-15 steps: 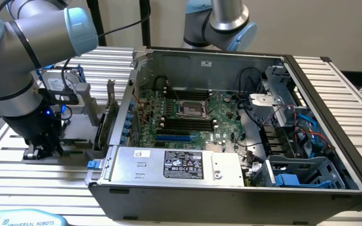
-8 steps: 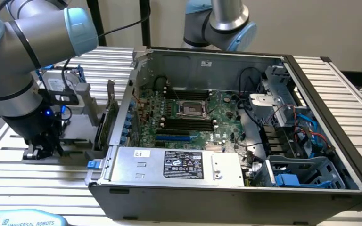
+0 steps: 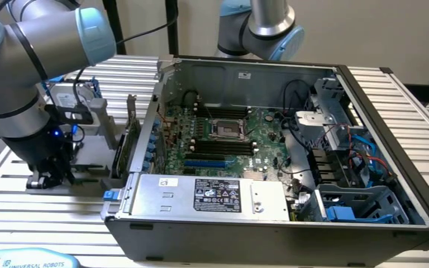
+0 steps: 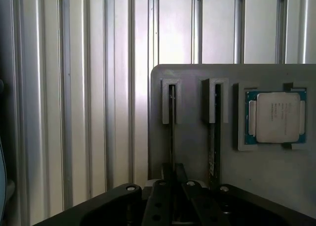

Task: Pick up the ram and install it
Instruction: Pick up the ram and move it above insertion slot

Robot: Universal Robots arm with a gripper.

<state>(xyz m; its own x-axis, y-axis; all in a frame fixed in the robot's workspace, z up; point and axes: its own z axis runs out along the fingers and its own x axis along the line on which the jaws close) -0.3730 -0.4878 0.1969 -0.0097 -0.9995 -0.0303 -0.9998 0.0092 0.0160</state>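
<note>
My hand (image 4: 174, 174) hangs right over one end of the ram (image 4: 172, 122), which stands on edge in a slot of the grey holder (image 4: 193, 142) on the table (image 4: 98, 112), its long axis running straight out from me; I am nearly shut.

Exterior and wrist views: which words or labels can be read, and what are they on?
"UNIVERSAL ROBOTS": on the light blue robot part at the exterior view's bottom edge.
Power supply label: print too small to read.
Case sticker: too small to read.
Processor chip: print blurred, unreadable.
</note>
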